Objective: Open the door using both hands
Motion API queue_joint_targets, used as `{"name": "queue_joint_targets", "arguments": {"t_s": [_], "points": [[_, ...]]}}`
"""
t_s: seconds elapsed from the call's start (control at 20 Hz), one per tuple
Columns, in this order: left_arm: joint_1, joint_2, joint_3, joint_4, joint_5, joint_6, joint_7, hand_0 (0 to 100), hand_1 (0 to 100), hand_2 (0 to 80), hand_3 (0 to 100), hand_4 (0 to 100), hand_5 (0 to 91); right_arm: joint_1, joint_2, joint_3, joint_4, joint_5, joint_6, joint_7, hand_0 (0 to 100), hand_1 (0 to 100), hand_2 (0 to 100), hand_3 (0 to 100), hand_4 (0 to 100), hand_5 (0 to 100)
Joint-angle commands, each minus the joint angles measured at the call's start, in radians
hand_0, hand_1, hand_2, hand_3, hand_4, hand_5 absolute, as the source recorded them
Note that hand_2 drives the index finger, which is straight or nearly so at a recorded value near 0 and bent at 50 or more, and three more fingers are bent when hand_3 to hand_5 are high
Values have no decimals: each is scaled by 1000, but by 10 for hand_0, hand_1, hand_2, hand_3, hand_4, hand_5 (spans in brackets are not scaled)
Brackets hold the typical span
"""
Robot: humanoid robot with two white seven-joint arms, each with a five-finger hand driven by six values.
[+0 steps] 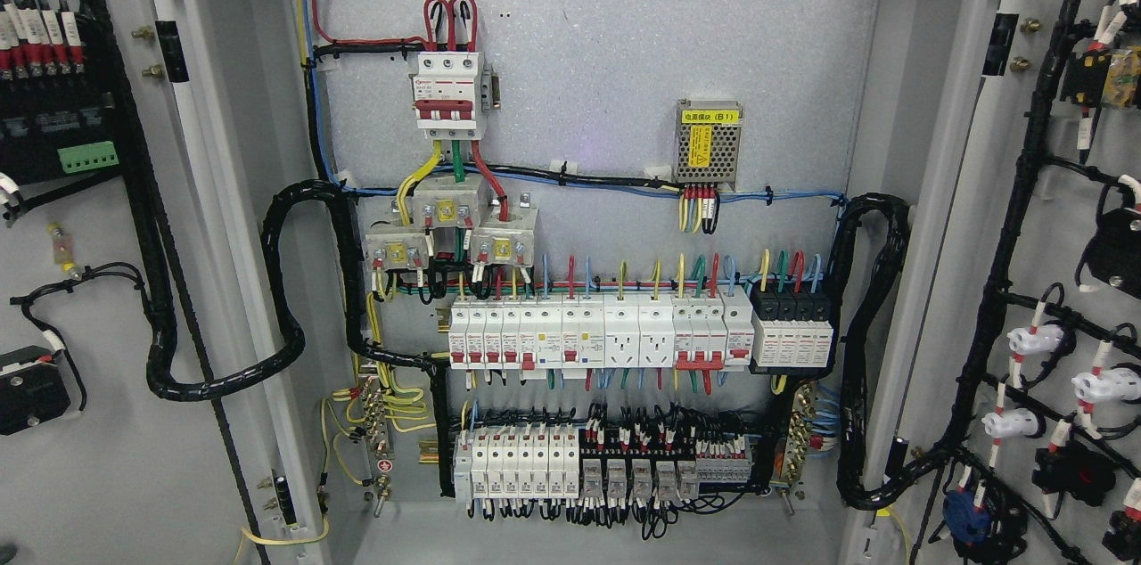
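i'm seeing both doors, left door (107, 476) and right door (945, 217), standing wide open; stiff, heavy steel, best gripped at bare edges. neither hand is showing, so i cannot tell their state.

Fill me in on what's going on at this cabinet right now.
Nothing is being handled at this moment; neither robot hand is in the head view. Both doors already stand swung open, the left door and the right door, exposing the back panel with its main breaker, rows of breakers and wiring.
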Motion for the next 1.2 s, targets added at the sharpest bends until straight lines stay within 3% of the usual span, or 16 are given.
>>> {"name": "queue_joint_targets", "arguments": {"t_s": [0.0,0.2,0.3,0.35,0.5,0.8,1.0,1.15], "points": [[20,-13,-17,-87,0,10,3,295,0,27,27,38,0,-12,9,8,7,7,1,-5,219,0,0,0,0,0],[56,-74,-17,-208,-1,19,19,295,0,27,27,38,0,-39,30,32,4,10,1,-5,218,0,0,0,0,0],[94,-119,-26,-320,-6,22,103,295,0,27,27,38,0,-55,52,45,2,12,3,-5,218,0,0,0,0,0],[106,-142,-59,-377,-11,22,157,295,0,27,27,38,0,-66,62,55,0,12,4,-5,218,0,0,0,0,0],[108,-200,-174,-468,-40,20,248,295,0,27,27,38,0,-89,110,74,-4,77,6,-6,218,0,0,0,0,0],[108,-424,-314,-529,-299,19,418,295,0,27,27,38,0,-105,271,100,-9,220,47,-9,218,0,0,0,0,0],[119,-553,-441,-540,-411,13,541,296,0,27,27,37,0,-103,340,138,-42,232,96,-11,218,0,0,0,0,0],[163,-654,-463,-540,-524,7,570,295,0,27,27,37,0,-103,389,141,-78,257,142,-14,218,0,0,0,0,0]]}}
